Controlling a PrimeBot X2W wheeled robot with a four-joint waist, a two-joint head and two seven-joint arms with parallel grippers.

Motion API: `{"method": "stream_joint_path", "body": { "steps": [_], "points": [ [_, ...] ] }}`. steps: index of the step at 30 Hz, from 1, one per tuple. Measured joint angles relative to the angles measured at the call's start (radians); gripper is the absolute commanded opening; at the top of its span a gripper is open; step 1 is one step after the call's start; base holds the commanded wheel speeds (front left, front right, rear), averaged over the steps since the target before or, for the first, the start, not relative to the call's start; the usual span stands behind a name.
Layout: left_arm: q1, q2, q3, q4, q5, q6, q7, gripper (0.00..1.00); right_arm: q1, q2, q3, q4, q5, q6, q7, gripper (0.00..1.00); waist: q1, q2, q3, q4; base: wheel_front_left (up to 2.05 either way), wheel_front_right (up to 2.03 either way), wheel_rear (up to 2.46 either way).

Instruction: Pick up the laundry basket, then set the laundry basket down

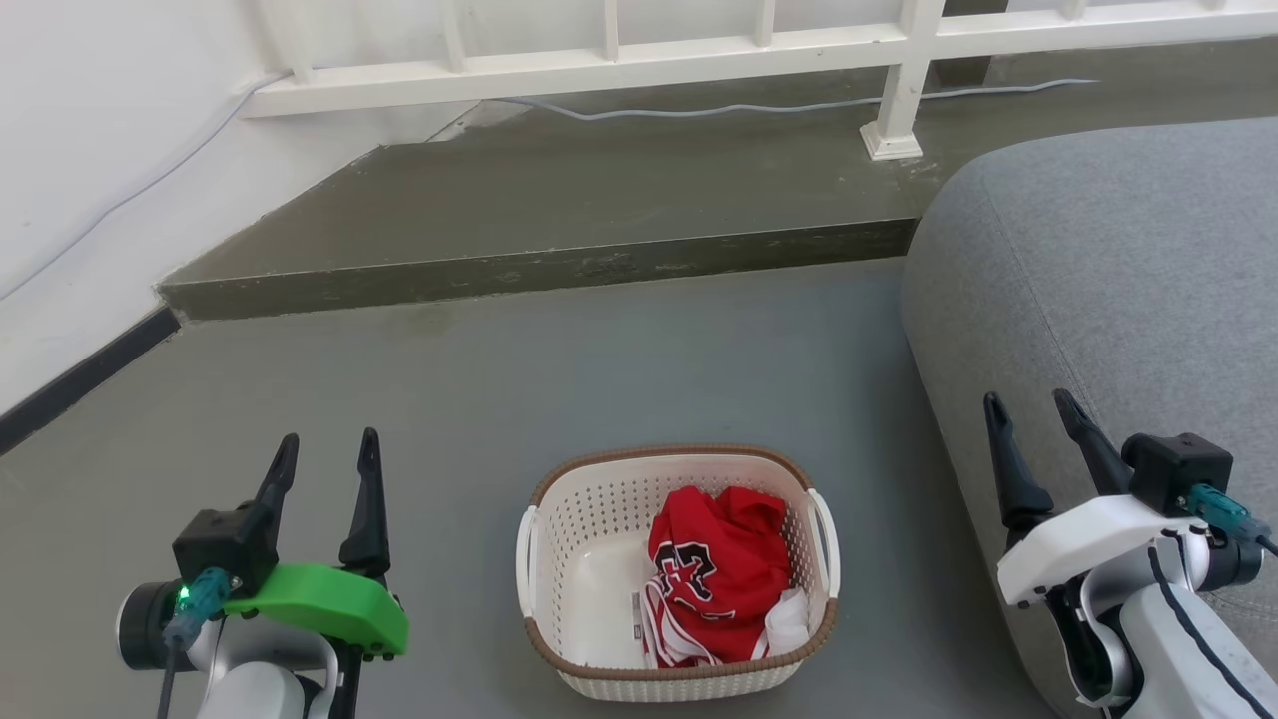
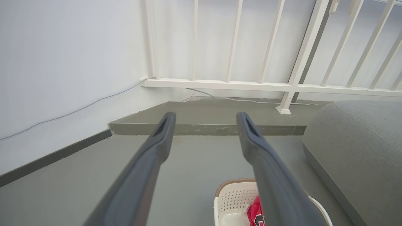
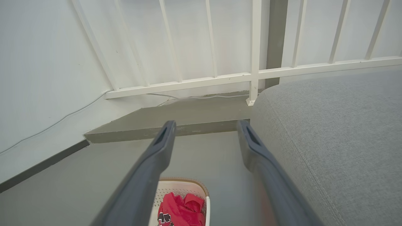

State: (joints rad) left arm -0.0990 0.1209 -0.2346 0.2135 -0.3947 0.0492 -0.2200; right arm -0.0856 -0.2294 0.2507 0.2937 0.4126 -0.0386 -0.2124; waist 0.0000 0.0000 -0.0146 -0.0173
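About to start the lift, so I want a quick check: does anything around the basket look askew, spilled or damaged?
Nothing stands out. The laundry basket sits upright on the floor, its rim intact, with a crumpled red garment fully inside. Both the left end effector and the right end effector are open and apart from it.

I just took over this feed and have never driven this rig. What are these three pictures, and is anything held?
The head camera looks down at the floor. The dark two-fingered claws are the robot's grippers: the left gripper and the right gripper, both open and empty. Between them on the floor stands the laundry basket, with a red garment inside. A grey sofa sits to the right. The other two pictures come from cameras on each wrist, looking along that gripper's fingers.
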Motion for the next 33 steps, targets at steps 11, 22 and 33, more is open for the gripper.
{"method": "stream_joint_path", "body": {
  "steps": [11,22,33],
  "points": [
    [-0.005,-0.001,-0.018,0.007,0.121,0.022,-0.029,1.0,-0.011,-0.006,0.021,0.007,-0.125,-0.009,-0.037,1.0,0.0,0.0,-0.001,-0.002,0.0,0.0,0.0],
    [-0.005,-0.008,-0.012,0.037,0.121,0.023,-0.029,1.0,-0.012,0.002,0.011,0.017,-0.125,-0.007,-0.037,1.0,0.0,0.0,-0.003,-0.001,0.0,0.0,0.0],
    [-0.005,-0.011,-0.009,0.056,0.121,0.023,-0.029,1.0,-0.012,0.007,0.002,0.034,-0.125,-0.001,-0.037,1.0,0.0,0.0,-0.005,0.001,0.0,0.0,0.0]
  ]
}}
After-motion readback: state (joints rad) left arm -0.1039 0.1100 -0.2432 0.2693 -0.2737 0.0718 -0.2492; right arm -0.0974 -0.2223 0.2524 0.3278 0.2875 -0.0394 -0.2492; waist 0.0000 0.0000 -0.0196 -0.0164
